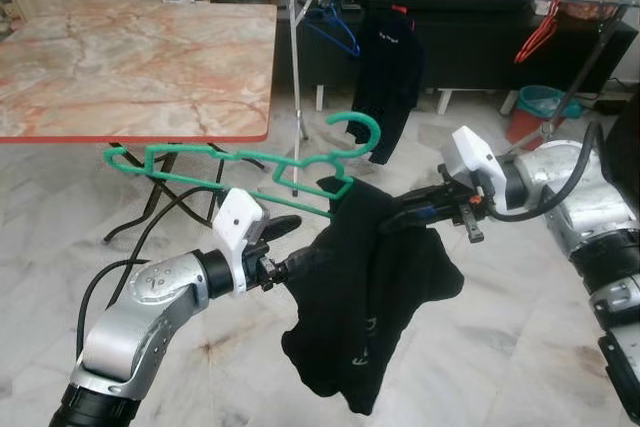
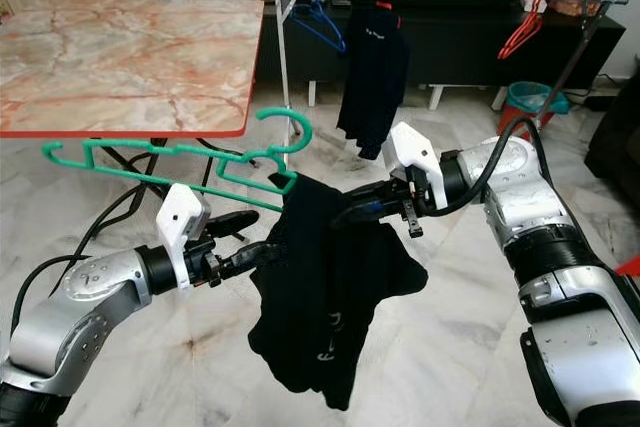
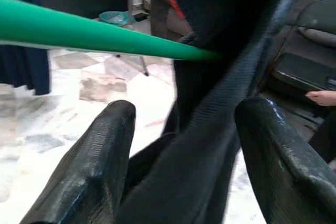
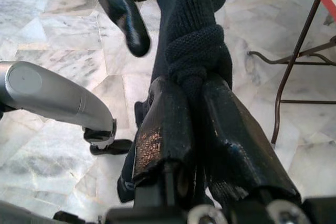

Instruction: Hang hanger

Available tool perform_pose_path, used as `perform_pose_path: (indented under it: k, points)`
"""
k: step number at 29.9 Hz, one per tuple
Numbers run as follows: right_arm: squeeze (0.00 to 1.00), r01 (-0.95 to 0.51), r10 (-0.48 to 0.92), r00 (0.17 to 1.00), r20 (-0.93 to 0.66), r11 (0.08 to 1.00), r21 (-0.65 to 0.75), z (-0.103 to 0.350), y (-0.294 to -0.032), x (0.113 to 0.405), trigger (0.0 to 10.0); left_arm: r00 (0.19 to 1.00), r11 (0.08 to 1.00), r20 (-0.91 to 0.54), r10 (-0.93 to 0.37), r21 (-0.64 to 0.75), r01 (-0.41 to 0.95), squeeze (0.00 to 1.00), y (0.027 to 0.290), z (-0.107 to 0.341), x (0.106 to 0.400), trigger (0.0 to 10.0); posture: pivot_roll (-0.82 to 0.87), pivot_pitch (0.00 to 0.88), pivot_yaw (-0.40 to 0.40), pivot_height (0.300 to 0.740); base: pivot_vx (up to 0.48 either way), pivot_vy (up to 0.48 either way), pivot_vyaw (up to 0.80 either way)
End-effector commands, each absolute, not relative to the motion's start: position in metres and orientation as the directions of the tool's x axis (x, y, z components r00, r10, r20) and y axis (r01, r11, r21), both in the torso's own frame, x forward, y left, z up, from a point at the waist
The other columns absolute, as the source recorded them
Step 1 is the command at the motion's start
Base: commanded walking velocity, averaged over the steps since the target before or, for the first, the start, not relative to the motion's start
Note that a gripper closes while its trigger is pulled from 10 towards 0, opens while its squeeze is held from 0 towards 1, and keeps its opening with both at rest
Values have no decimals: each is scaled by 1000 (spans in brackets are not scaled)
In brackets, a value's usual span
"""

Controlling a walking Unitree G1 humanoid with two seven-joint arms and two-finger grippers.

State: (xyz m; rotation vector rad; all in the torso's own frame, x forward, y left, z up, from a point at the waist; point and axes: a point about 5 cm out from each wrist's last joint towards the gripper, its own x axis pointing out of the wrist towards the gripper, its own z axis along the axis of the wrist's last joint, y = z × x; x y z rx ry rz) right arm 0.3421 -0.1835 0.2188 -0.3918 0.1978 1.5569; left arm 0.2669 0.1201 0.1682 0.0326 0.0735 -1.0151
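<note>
The left gripper (image 3: 181, 145) has its two black fingers (image 3: 89, 171) spread apart, and a fold of black garment (image 3: 210, 129) passes between them. A green hanger (image 3: 94, 35) bar crosses above the fingers and goes into the cloth. Beyond it lies a marble floor (image 3: 105, 87), with a teal bin (image 3: 113, 18) far away. A person's hand (image 3: 321, 97) rests beside a dark sofa (image 3: 315, 30).
</note>
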Motion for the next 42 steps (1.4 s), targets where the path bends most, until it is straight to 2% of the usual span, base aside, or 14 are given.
perform_pose_path:
  k: [1, 6, 13, 30, 42]
  points:
    - [0, -988, 926, -18, -378, -74, -133, 223, -182, 340, 10000, 445, 448, -82, -892, -21, 894, 0, 112, 170, 259, 10000, 91, 0, -47, 740, 0, 0, 0]
    - [0, -989, 925, -22, -380, -77, -130, 222, -181, 340, 10000, 361, 369, -132, -923, -43, 928, 0, 111, 165, 249, 10000, 95, 0, -46, 740, 0, 0, 0]
    - [0, -988, 925, -22, -380, -78, -134, 223, -179, 341, 10000, 296, 306, -123, -947, -73, 949, 0, 104, 166, 241, 10000, 94, 0, -46, 740, 0, 0, 0]
    - [0, -986, 922, -37, -386, -97, -137, 224, -174, 341, 10000, 236, 250, -179, -955, -61, 966, 0, 91, 159, 234, 10000, 95, 0, -46, 740, 0, 0, 0]
    - [0, -956, 929, -83, -361, -177, -236, 250, -154, 339, 10000, 207, 220, -237, -949, -28, 975, 0, 84, 155, 230, 10000, 90, 0, -42, 740, 0, 0, 0]
